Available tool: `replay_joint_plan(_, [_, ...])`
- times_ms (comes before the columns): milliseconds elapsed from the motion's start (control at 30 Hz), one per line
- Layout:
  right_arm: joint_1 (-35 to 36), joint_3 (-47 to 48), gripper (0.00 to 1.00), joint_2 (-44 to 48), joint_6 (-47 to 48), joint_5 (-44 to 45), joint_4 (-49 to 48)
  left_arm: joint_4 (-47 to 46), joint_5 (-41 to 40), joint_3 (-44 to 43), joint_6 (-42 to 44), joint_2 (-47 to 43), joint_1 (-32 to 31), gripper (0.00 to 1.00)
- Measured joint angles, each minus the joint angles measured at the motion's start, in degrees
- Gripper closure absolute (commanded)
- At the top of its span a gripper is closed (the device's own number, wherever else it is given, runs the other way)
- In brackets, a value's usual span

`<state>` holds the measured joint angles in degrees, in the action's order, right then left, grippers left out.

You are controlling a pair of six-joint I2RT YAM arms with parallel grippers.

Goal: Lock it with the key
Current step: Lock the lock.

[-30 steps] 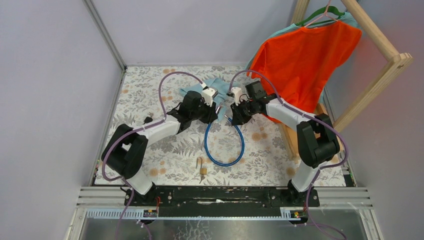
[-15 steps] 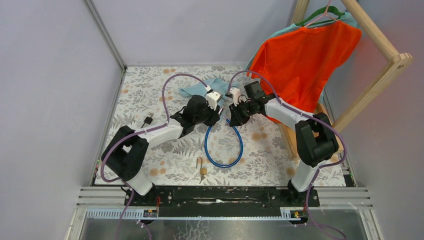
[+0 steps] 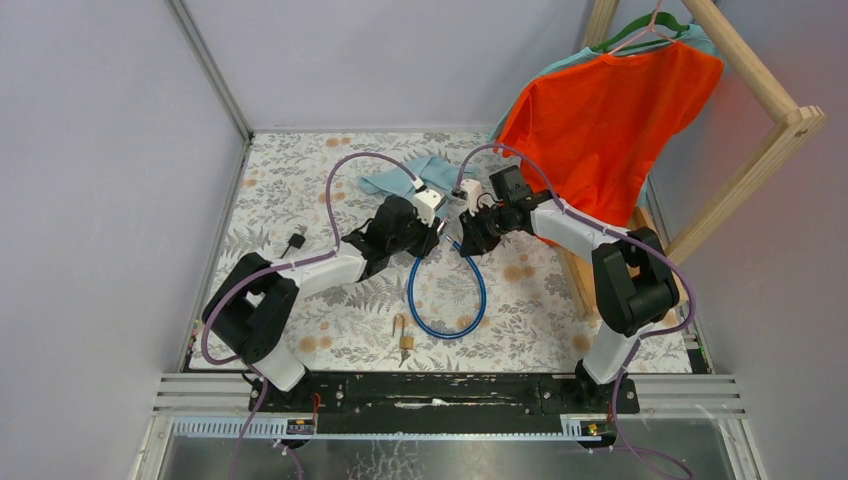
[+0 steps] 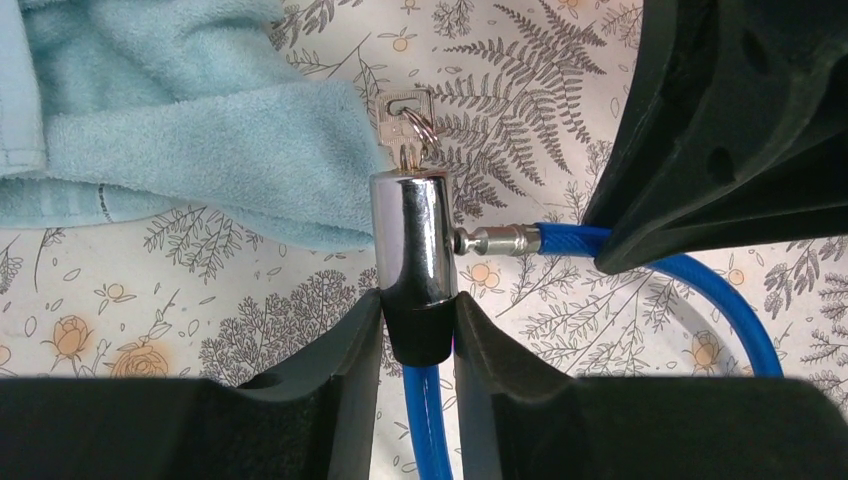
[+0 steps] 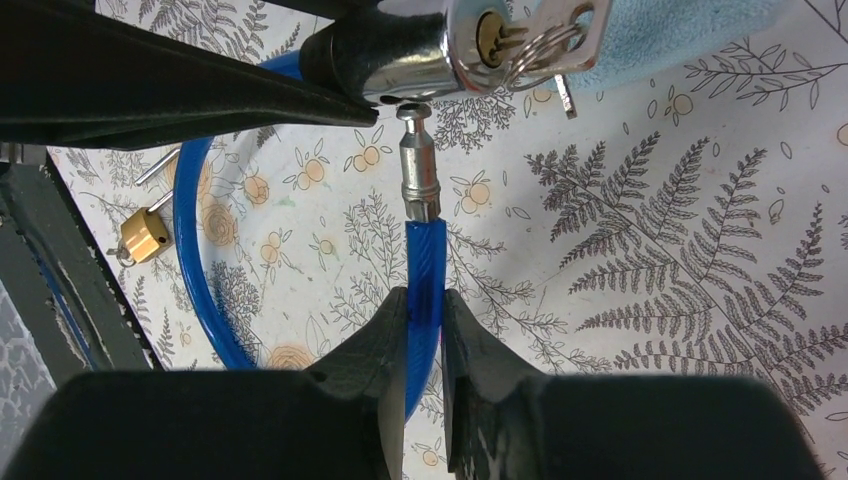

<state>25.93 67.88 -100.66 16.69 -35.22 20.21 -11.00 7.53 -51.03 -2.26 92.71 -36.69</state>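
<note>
A blue cable lock point(image 3: 482, 290) loops on the floral table. My left gripper point(image 4: 418, 320) is shut on the black base of its chrome lock body point(image 4: 412, 235). The small metal key point(image 4: 410, 108) sits in the lock body's end with a key ring on it; it also shows in the right wrist view point(image 5: 560, 30). My right gripper point(image 5: 425, 310) is shut on the blue cable just behind its metal pin point(image 5: 418, 165). The pin's tip is at the side hole of the lock body point(image 5: 400, 55). In the top view both grippers point(image 3: 440, 232) point(image 3: 465, 240) meet mid-table.
A brass padlock point(image 3: 405, 340) lies near the front edge, also in the right wrist view point(image 5: 145, 235). A black padlock lies at the left. A light-blue towel point(image 4: 180, 120) lies behind the lock. An orange shirt point(image 3: 610, 110) hangs on a wooden rack at the right.
My left gripper has moved right with the lock body, closing the gap to the pin held by my right gripper. The right gripper shifted slightly.
</note>
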Motion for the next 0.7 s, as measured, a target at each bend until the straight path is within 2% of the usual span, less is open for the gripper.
replay_joint_plan(700, [0.0, -0.35, 1.0, 0.11, -1.14, -1.49, 0.07, -0.13, 1.05, 0.7, 1.36, -0.31, -0.87, 1.0])
